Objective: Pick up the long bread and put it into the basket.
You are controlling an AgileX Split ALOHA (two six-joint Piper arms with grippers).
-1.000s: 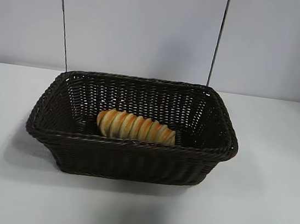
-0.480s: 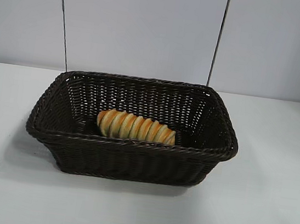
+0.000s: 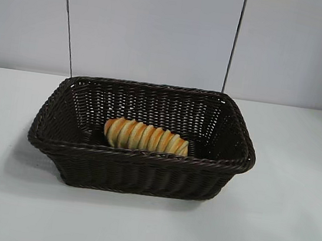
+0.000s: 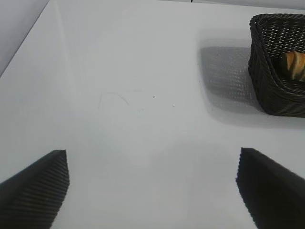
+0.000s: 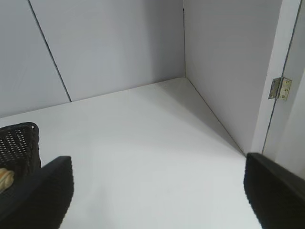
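The long bread (image 3: pixel 146 137), a golden loaf with orange-brown ridges, lies inside the dark-brown wicker basket (image 3: pixel 136 174) near its front wall, in the middle of the white table. Neither arm shows in the exterior view. My left gripper (image 4: pixel 152 164) is open over bare table, well away from the basket (image 4: pixel 271 90), where a bit of the bread (image 4: pixel 295 65) peeks over the rim. My right gripper (image 5: pixel 158 176) is open too, with nothing between its fingers; a corner of the basket (image 5: pixel 19 143) and an end of the bread (image 5: pixel 5 177) show beside one finger.
Grey wall panels (image 3: pixel 161 31) stand behind the table. In the right wrist view a side wall (image 5: pixel 228 71) with a metal hinge (image 5: pixel 281 88) bounds the table's far corner. White tabletop (image 3: pixel 277 231) surrounds the basket.
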